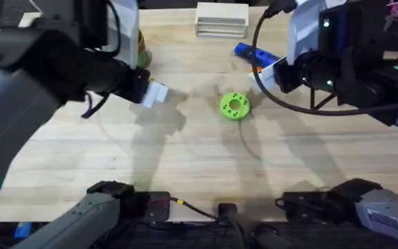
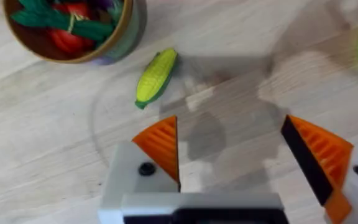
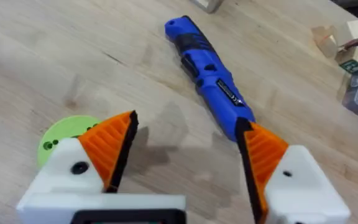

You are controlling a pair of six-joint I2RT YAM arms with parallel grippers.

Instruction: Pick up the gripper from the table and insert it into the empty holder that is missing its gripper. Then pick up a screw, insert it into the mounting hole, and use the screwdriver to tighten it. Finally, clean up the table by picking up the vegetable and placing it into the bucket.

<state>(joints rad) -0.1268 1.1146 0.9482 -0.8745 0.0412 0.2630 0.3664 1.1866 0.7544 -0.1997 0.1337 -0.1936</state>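
My left hand [image 2: 232, 165] hangs over the table [image 1: 185, 159] with its orange pads [image 2: 161, 148] spread wide and nothing between them. From the left wrist camera I see the vegetable [image 2: 155, 76], the yellow cob with its green end, lying flat on the wood just beyond the hand, off toward the pad with the black screw head. Farther out past it stands the bucket [image 2: 126, 34], with red and green toys [image 2: 61, 25] inside; cob and bucket are near each other but not touching. The overhead camera gives me none of that: there the arm covers that corner, and I make out just the hand's white tip [image 1: 155, 93] and a sliver of the bucket [image 1: 142, 48] behind it.

Between the two hands the overhead view shows a bright green disc [image 1: 235, 105] lying flat on the table.

My right hand [image 3: 185, 155] is open too, holding nothing. Its wrist camera shows the screwdriver [image 3: 209, 78] on the table just ahead, its near end running down beside one orange pad [image 3: 263, 152]; I cannot tell whether they touch. The green disc [image 3: 61, 134] peeks out behind the other finger. Overhead, only a short blue stretch of the screwdriver [image 1: 251, 52] appears beside the right hand [image 1: 267, 75], with a pale stacked block [image 1: 221, 19] beyond it at the table's far edge.
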